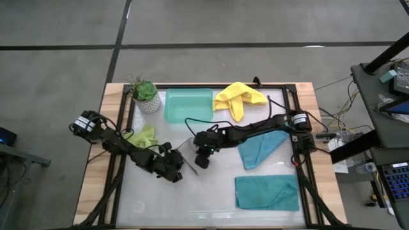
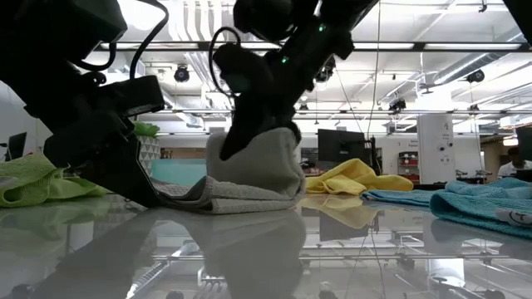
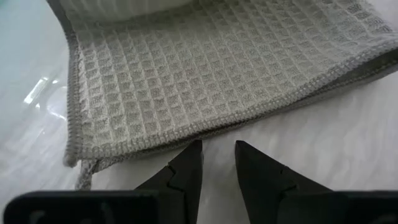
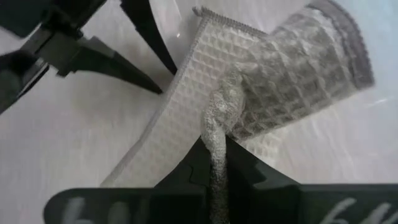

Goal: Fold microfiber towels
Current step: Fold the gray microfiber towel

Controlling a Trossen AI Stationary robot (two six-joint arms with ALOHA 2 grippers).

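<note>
The grey towel [image 3: 205, 68] lies on the white table between my two grippers, one part raised in a hump [image 2: 266, 162] over the flat part [image 2: 208, 198]. My right gripper [image 4: 214, 146] is shut on bunched cloth at the top of that hump. My left gripper [image 3: 217, 148] is open by a narrow gap, low at the towel's stitched hem [image 3: 155, 134], with nothing between its fingers. The lime green towel [image 1: 144, 135] lies crumpled at the left, beside the left arm. My right gripper pinches a bunched-up part of the grey towel [image 4: 219, 115] between its two fingers, slanting down from the table's right side. That part is lifted and curls over the flat part [image 4: 186, 93], which stays on the table. My left gripper's fingertips [image 3: 194, 149] stand at the hem; whether they touch it I cannot tell.
A yellow towel [image 1: 238, 97] lies crumpled at the back. One teal towel [image 1: 261, 148] lies loose right of centre, another [image 1: 267, 193] flat at the front right. A mint tray [image 1: 188, 104] and a potted plant [image 1: 144, 94] stand at the back left.
</note>
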